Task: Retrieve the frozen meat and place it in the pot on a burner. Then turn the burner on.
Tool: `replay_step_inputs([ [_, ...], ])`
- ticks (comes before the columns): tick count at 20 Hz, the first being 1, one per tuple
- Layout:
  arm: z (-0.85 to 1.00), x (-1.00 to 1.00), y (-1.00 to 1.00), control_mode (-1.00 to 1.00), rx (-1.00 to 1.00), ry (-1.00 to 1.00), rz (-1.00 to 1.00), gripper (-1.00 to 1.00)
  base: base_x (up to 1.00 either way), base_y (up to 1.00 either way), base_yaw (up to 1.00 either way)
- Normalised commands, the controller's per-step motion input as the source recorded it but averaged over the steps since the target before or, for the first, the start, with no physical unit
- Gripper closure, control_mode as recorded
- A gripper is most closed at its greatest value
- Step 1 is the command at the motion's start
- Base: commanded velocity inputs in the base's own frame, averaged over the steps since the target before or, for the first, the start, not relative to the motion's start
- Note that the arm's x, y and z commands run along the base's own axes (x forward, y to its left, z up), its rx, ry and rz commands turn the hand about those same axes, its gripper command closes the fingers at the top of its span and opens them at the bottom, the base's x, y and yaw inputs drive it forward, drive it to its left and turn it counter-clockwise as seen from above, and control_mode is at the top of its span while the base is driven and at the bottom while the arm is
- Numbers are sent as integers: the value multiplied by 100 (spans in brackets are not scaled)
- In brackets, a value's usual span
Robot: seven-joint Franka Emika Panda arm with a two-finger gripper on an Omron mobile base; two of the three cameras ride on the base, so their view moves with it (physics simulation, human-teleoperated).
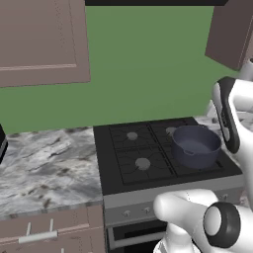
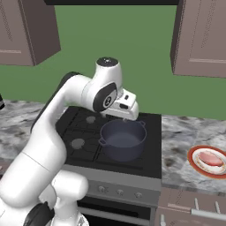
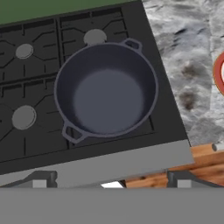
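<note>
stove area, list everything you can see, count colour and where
pot: one, dark blue-grey, empty, on the stove's front right burner
stove: one, black, set in the counter, row of knobs on its grey front
burners: three grey caps show under black grates; the fourth lies under the pot
frozen meat: one, pinkish-red, on the plate
plate: one, red rim, on the counter right of the stove
counter: grey marbled, both sides of the stove
wall cabinets: brown, upper left and upper right
wall: green, behind the stove
gripper: one, dark fingertips, open, above the pot, holding nothing
arm: one, white with dark joints
</note>
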Motion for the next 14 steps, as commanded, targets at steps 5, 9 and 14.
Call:
replay_step_inputs([
  [5, 0, 0, -62, -100, 0, 0, -3, -100, 0, 0, 0],
  [9, 0, 0, -37, -100, 0, 0, -1, -100, 0, 0, 0],
  [14, 0, 0, -52, -100, 0, 0, 0, -100, 0, 0, 0],
])
